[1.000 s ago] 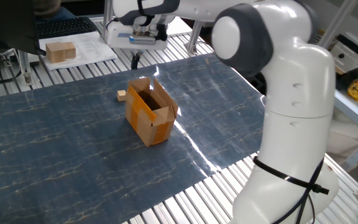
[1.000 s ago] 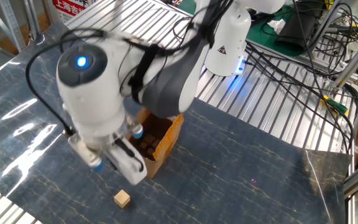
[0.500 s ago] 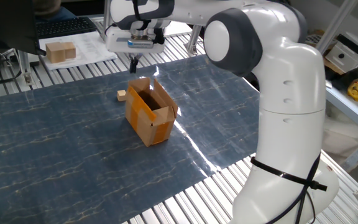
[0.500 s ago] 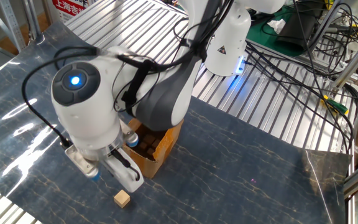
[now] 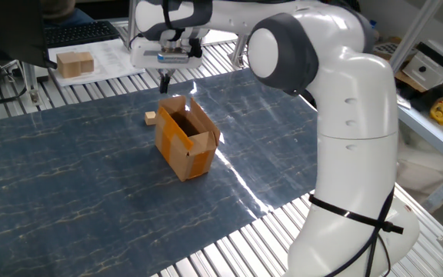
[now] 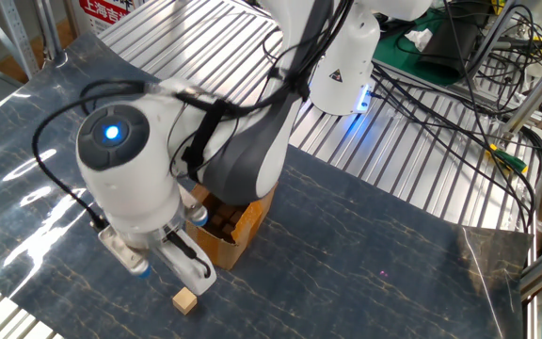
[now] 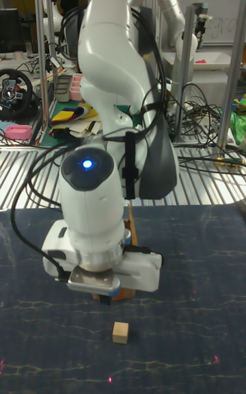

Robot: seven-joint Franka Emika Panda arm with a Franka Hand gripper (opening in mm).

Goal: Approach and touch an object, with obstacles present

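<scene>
The object, a tiny light tan wooden cube (image 5: 151, 117) (image 6: 185, 301) (image 7: 120, 332), lies on the blue marbled mat just left of the obstacle. That obstacle is an orange-brown cardboard box (image 5: 187, 138) (image 6: 245, 222) with raised flaps and a dark inside. My gripper (image 5: 164, 79) (image 7: 104, 300) hangs above the mat behind the box's far corner, slightly right of and beyond the cube, not touching it. Its dark fingertips look pressed together with nothing between them. In the other fixed view the arm's wrist hides the fingers and much of the box.
A larger tan block (image 5: 74, 64) rests on white paper beside a keyboard (image 5: 80, 33) beyond the mat's far left corner. Bare metal slats (image 5: 229, 250) surround the mat. The robot's white base (image 5: 356, 192) stands at the right; cables (image 6: 440, 104) lie behind it.
The gripper has come down a little closer to the cube, past the box's far corner. Cube and box have not moved.
</scene>
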